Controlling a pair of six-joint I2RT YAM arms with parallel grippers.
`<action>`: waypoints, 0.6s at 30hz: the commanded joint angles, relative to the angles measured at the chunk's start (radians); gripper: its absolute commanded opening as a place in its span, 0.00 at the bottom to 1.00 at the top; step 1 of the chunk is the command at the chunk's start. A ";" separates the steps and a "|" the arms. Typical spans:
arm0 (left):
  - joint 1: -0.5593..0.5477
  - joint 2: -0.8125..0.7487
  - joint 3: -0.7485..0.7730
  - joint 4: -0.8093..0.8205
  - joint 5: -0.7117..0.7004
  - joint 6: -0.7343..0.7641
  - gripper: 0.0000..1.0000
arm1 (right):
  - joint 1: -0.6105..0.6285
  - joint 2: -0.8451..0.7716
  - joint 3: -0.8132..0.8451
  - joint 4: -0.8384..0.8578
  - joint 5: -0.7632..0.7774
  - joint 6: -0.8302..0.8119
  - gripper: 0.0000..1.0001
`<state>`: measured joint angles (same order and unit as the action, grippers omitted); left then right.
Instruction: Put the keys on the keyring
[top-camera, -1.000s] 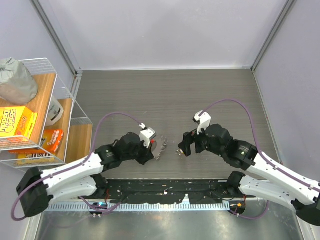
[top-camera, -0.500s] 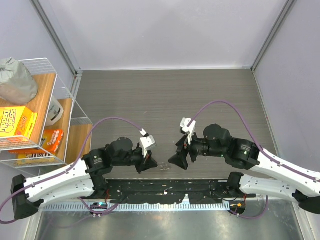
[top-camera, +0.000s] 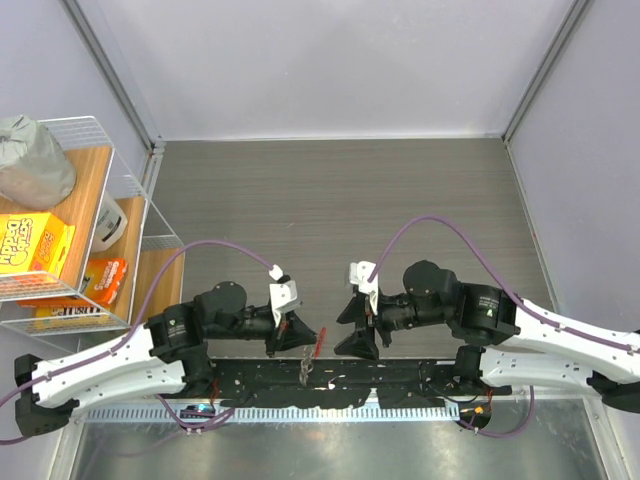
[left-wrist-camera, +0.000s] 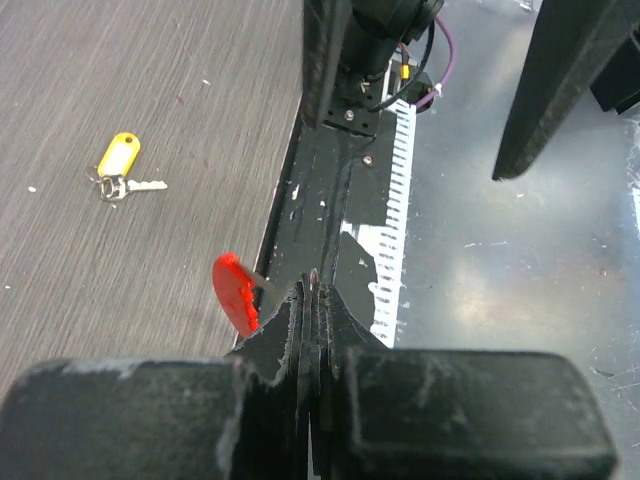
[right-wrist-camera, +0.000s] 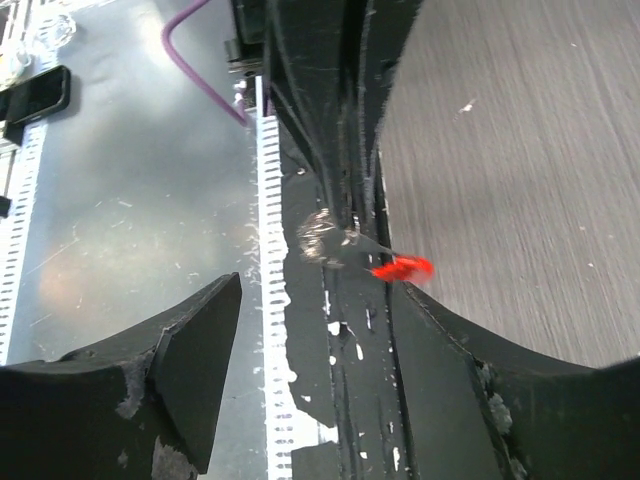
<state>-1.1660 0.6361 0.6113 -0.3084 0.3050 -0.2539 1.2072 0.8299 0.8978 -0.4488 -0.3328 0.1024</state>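
- Top external view: the left gripper (top-camera: 305, 336) was pressed shut on the keyring (top-camera: 319, 342). Its red tag stuck out toward three o'clock, and silvery links dangled at six o'clock over the black base rail (top-camera: 400, 378). The right gripper (top-camera: 352, 326) faced it from three o'clock, fingers spread and empty. The yellow-tagged key could not be made out in this view.
- Left wrist view: the left gripper (left-wrist-camera: 312, 296) had its tips tight together, pinching a thin part of the keyring (left-wrist-camera: 236, 292). The red tag jutted out at nine o'clock of the tips. The yellow-tagged key (left-wrist-camera: 120, 165) lay flat on the wood-grain table (left-wrist-camera: 150, 50) at ten o'clock, well apart from the keyring.
- Right wrist view: the right gripper (right-wrist-camera: 320, 300) was wide open and held nothing. The keyring (right-wrist-camera: 345, 245) hung blurred ahead of it above the rail, red end toward three o'clock.
- Risks, as I judged them:
  - The blur suggested the ring was swinging, so threading could miss.
  - The thin pinch could slip and drop the keyring onto the rail.
  - The tiny key lay flat on the table and could skid away from the fingers.
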 joint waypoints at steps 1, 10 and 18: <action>-0.007 -0.027 0.045 0.089 0.014 -0.015 0.00 | 0.060 0.017 0.009 0.102 -0.005 -0.001 0.67; -0.009 -0.058 0.047 0.130 0.043 -0.044 0.00 | 0.109 0.063 -0.002 0.151 0.058 -0.006 0.61; -0.012 -0.073 0.056 0.167 0.101 -0.073 0.00 | 0.120 0.081 0.012 0.163 0.049 -0.013 0.58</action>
<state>-1.1713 0.5793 0.6178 -0.2390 0.3504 -0.3038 1.3151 0.9031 0.8921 -0.3435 -0.2913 0.1028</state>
